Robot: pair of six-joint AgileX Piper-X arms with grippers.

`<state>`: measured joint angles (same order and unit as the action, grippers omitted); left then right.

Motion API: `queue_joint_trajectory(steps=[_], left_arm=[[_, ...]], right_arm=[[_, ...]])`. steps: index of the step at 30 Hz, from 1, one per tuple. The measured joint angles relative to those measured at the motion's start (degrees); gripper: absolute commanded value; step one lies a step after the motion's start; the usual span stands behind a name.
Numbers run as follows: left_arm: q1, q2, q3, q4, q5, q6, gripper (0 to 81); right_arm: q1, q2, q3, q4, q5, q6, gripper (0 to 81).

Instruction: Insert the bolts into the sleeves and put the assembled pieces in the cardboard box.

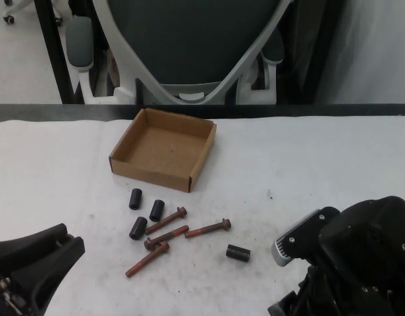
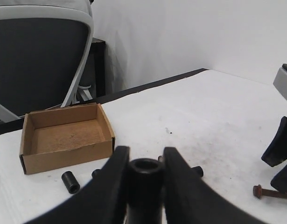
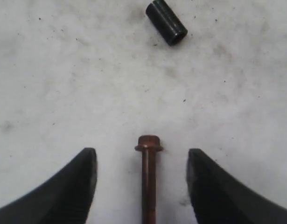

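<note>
My left gripper point(image 2: 145, 161) is shut on a black sleeve point(image 2: 145, 182), held upright with its bore showing. My right gripper point(image 3: 141, 155) is open low over the table, and a rust-coloured bolt point(image 3: 148, 186) lies flat between its fingers, touching neither. A loose sleeve point(image 3: 166, 22) lies just past that bolt's head. The cardboard box point(image 1: 164, 149) stands empty at the back middle. In front of it lie several bolts point(image 1: 207, 228) and loose sleeves point(image 1: 157, 210), with one sleeve point(image 1: 238, 253) apart to the right. In the left wrist view the right gripper point(image 2: 279, 165) stands over its bolt point(image 2: 274, 192).
The left arm point(image 1: 31, 266) fills the near left corner and the right arm point(image 1: 350, 257) the near right. The table's far edge point(image 1: 202, 110) runs behind the box, with an office chair point(image 1: 189, 46) beyond it. White tabletop lies bare left and right of the box.
</note>
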<state>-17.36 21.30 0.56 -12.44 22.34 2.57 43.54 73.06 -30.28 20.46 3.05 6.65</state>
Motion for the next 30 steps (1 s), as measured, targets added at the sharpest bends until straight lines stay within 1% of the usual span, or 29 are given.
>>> queue_joint_trajectory(steps=[2,8,17,18,20,23,27,29,30], left_arm=[[0.0,0.0,0.0,0.0,0.3,0.0,0.8],[0.0,0.0,0.0,0.0,0.9,0.0,0.8],[0.0,0.0,0.0,0.1,2.2,-0.5,0.8],[0.0,0.0,0.0,0.1,2.3,-0.5,0.8],[0.0,0.0,0.0,0.1,2.6,-0.6,0.8],[0.0,0.0,0.0,0.2,2.6,-0.7,0.8],[0.0,0.0,0.0,0.4,2.6,-0.8,0.8],[0.0,0.0,0.0,0.4,2.6,-0.8,0.8],[0.0,0.0,0.0,0.4,2.6,-0.8,0.8]], right_arm=[[-0.1,0.0,0.0,0.4,0.0,0.3,45.0],[-0.1,0.0,-0.1,2.8,-0.2,0.3,44.9],[-0.1,0.6,-1.4,14.3,-4.1,0.3,44.9],[-0.1,1.7,-4.6,19.7,-4.9,0.2,44.9],[-0.1,2.8,-6.6,21.8,-5.1,-0.2,44.9],[-0.1,7.1,-12.6,28.5,-5.2,-1.8,44.9],[-0.1,13.2,-18.2,32.4,-5.2,-3.2,44.9],[-0.1,14.6,-19.1,33.1,-5.2,-3.9,44.9],[-0.1,17.1,-20.3,34.2,-5.1,-4.7,44.9]])
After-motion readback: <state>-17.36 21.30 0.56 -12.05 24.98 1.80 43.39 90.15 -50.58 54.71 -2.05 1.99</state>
